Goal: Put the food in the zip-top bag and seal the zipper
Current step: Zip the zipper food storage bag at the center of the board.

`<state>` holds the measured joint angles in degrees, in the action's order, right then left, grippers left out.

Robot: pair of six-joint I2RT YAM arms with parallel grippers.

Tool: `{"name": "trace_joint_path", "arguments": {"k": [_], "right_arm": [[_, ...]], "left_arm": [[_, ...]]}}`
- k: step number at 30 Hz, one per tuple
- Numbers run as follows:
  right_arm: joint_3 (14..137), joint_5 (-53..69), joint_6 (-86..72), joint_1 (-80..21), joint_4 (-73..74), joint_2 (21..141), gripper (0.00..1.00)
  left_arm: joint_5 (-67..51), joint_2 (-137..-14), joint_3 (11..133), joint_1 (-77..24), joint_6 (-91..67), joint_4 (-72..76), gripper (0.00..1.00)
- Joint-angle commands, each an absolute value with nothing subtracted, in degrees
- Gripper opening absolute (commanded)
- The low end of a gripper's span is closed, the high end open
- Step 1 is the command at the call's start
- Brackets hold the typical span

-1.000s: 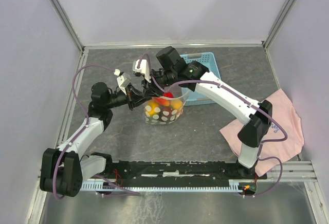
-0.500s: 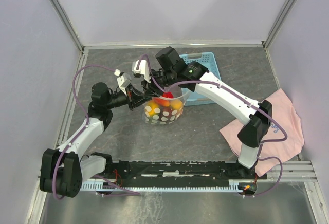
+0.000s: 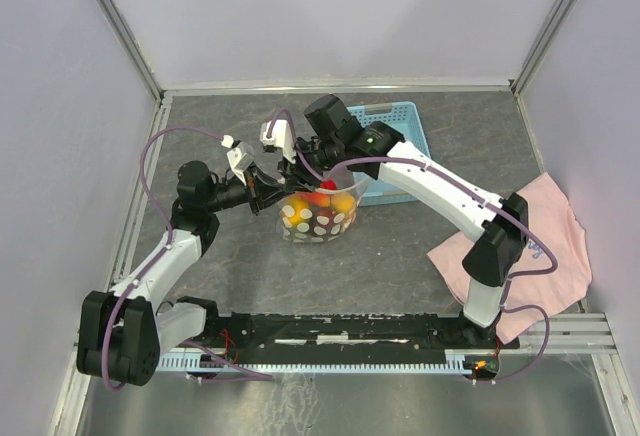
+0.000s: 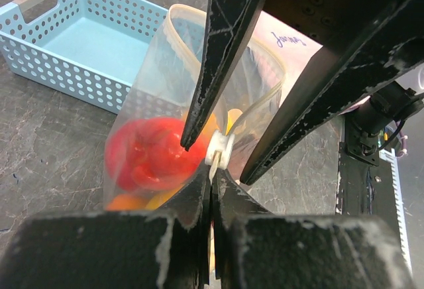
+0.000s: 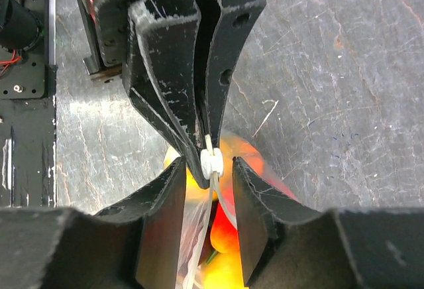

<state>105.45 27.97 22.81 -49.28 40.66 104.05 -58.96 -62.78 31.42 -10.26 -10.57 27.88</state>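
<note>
The clear polka-dot zip-top bag (image 3: pixel 320 218) stands on the table with red, orange and yellow toy food (image 3: pixel 322 198) inside. In the left wrist view the bag's mouth (image 4: pixel 173 27) gapes open behind a white slider (image 4: pixel 220 151) on the zipper. My left gripper (image 4: pixel 212 175) is shut on the bag's top edge just below that slider. My right gripper (image 5: pixel 208 167) is open, one finger on each side of the slider (image 5: pixel 212 163), not pinching it. Red food (image 4: pixel 149 153) and orange food (image 5: pixel 225 236) show through the plastic. In the top view the two grippers (image 3: pixel 280 184) (image 3: pixel 302 162) meet at the bag's left top corner.
A light blue perforated basket (image 3: pixel 398 116) stands empty right behind the bag, also in the left wrist view (image 4: pixel 86 44). A pink cloth (image 3: pixel 545 231) lies at the right edge of the table. Grey walls and metal rails bound the table.
Almost nothing. Both grippers stay at the bag's top corner; the right wrist has shifted very slightly.
</note>
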Motion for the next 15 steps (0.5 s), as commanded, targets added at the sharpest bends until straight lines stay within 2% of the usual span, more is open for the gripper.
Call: {"name": "trace_joint_path", "arguments": {"k": [1, 8, 15], "right_arm": [[104.65, 28.08, 21.43, -48.51, 37.95, 101.24, 0.43], [104.29, 35.33, 18.23, -46.85, 35.68, 100.74, 0.46], [105.57, 36.64, 17.88, -46.84, 36.08, 102.14, 0.41]], "left_arm": [[-58.81, -61.48, 31.48, -10.41, -7.73, 29.88, 0.03], [-58.8, -61.57, 31.62, -10.47, -7.56, 29.88, 0.03], [-58.86, -61.62, 31.7, -10.6, -7.51, 29.89, 0.03]]}}
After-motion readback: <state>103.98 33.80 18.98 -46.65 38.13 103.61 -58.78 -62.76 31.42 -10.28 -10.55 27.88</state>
